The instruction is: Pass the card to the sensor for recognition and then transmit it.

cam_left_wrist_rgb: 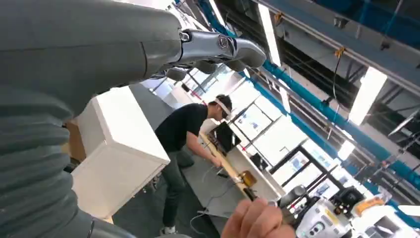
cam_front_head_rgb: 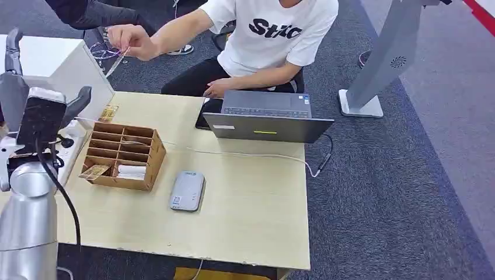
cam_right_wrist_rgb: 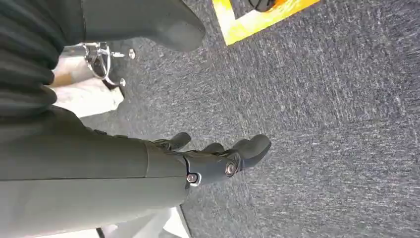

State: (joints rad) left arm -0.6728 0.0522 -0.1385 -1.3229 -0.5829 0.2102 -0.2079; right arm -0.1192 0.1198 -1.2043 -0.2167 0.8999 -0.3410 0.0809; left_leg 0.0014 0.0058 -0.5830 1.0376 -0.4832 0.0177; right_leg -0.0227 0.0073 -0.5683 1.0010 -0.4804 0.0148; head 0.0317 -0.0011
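A light wooden rectangular table is carrying a brown wooden compartmented box at its left, with a small grey flat card sensor lying just right of and nearer than it. A dark grey open laptop is standing at the far edge, behind the sensor. A person in a white printed T-shirt is sitting behind the laptop, holding a thin pale card out over the table's far left corner.

The table is pale beige, the divided box brown, the sensor light grey. The carpet is dark grey-blue. The person's shirt is white with black letters.
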